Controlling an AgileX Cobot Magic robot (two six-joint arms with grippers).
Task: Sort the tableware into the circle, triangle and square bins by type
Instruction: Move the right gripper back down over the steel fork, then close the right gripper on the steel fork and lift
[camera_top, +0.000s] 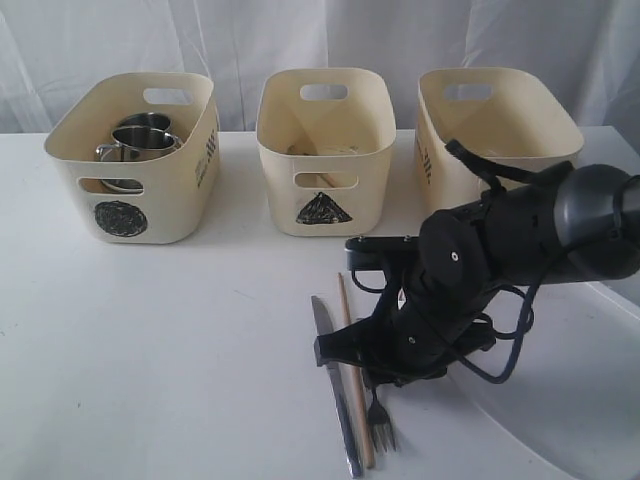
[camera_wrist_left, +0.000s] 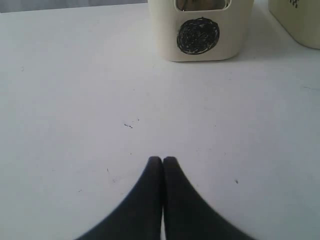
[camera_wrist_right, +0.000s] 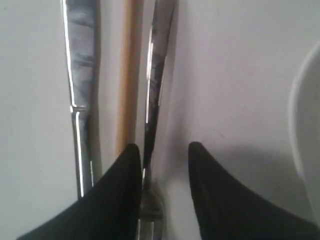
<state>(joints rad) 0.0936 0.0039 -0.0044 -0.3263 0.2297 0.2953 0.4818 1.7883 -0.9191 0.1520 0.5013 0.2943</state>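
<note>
The right gripper (camera_wrist_right: 163, 146) is down at the table (camera_top: 150, 350) with its jaws spread, and nothing is pinched yet. In the wrist view the fork (camera_wrist_right: 158, 65) runs through the gap between the two fingers, close against one and with clear room to the other. The coming squeeze turns on that relation: the fork's long axis passes straight through the gap, so the fingers would close across its narrow handle, not along it. In the exterior view the axis lies roughly 12 to 6 o'clock. The tines poke out below the gripper at 6 o'clock and the handle is hidden under the wrist.

The fork is slim, bright steel, lying flat on the table.

At 9 o'clock from the gripper a wooden chopstick (camera_top: 352, 380) lies parallel to the fork and just beside it (the nearer finger already covers part of it, so it could well get caught in the pinch). Beyond it the knife (camera_top: 335, 400) lies parallel again.

Further out, the triangle bin (camera_top: 275, 195) stands between 11 and 12 o'clock and is probably where cutlery goes. The white plate (camera_top: 600, 400) curves in at 3 o'clock. The left gripper (camera_wrist_left: 162, 160) is pressed together over bare table facing the circle bin (camera_wrist_left: 240, 30), well apart from the cutlery, so the right arm is plainly the nearer one.
</note>
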